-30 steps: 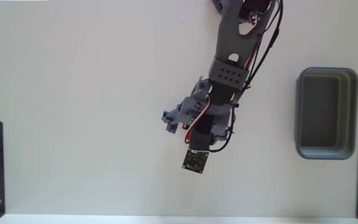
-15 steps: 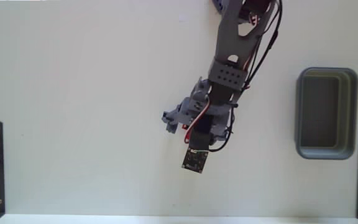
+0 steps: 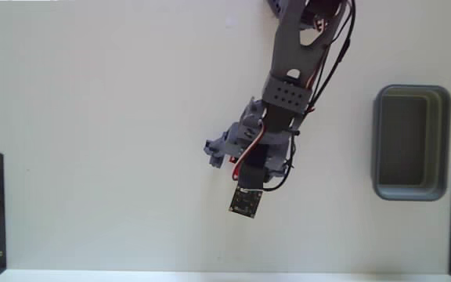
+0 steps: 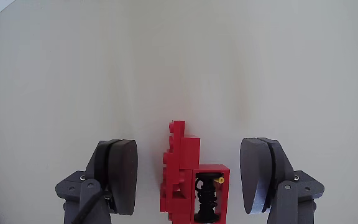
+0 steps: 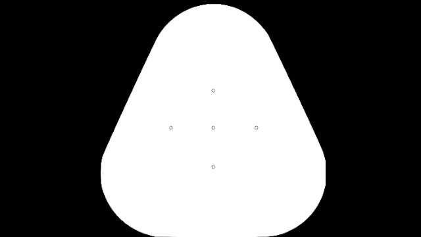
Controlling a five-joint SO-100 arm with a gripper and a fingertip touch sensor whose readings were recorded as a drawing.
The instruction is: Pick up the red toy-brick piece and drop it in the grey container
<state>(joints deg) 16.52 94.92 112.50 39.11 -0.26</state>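
Between the gripper's (image 4: 190,180) spread fingers lies the red brick (image 4: 191,183); closing comes next, then carrying to the tub (image 3: 410,142).

Bare white lab-style tabletop (image 3: 92,117)

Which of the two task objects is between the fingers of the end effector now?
The red toy-brick piece: in the wrist view it lies between the open fingers, touching neither. The grey container stands apart, at the right of the fixed view.
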